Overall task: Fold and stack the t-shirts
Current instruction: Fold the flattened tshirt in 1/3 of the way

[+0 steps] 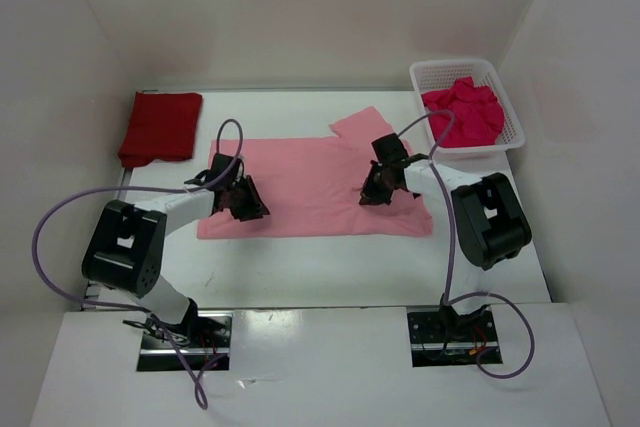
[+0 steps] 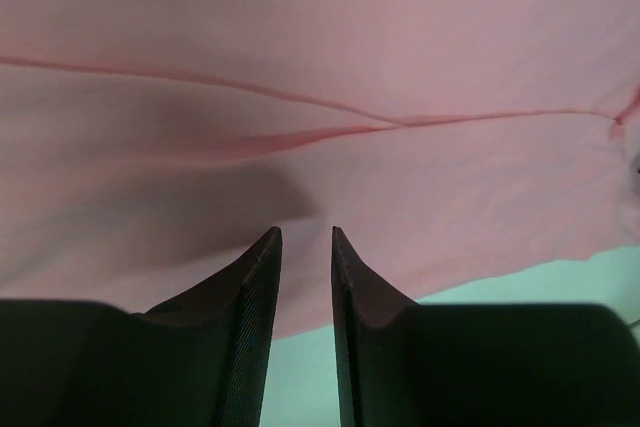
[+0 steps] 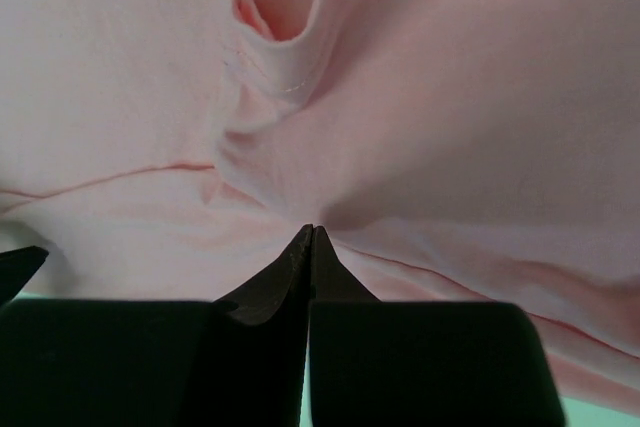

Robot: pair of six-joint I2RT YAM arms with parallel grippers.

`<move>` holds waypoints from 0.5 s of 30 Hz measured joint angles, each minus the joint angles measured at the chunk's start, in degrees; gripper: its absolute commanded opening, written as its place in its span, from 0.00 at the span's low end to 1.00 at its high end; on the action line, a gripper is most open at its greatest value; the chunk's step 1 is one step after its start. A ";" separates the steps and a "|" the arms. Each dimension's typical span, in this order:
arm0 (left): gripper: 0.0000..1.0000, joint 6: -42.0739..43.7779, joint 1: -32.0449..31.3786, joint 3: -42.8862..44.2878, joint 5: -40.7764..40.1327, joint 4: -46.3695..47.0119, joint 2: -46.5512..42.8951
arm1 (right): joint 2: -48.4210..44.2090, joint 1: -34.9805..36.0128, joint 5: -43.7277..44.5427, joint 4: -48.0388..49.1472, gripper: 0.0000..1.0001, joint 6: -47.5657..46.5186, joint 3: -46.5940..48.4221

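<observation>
On the pink t-shirt (image 1: 320,187), left jaws narrowly parted, right jaws pressed together at a pucker

txt/labels: none legible | brands/nos/signs: none legible | views chkd: top ext, L wrist, R wrist

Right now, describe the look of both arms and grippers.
The left arm and right arm have blocky black joints and white links. A purple cable loops along each. The left gripper and right gripper are black, tapering to points.
</observation>
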 measured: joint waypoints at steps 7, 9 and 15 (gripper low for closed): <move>0.34 -3.30 7.41 -7.26 5.14 2.67 -2.40 | -0.37 1.14 -0.81 1.09 0.00 1.62 -4.17; 0.34 -4.20 9.31 -9.97 6.62 1.66 -5.29 | -1.68 1.57 -1.03 1.33 0.00 2.12 -5.77; 0.44 -4.55 12.41 -14.16 7.63 -6.29 -14.97 | -4.94 2.16 -0.81 -2.34 0.20 2.16 -7.74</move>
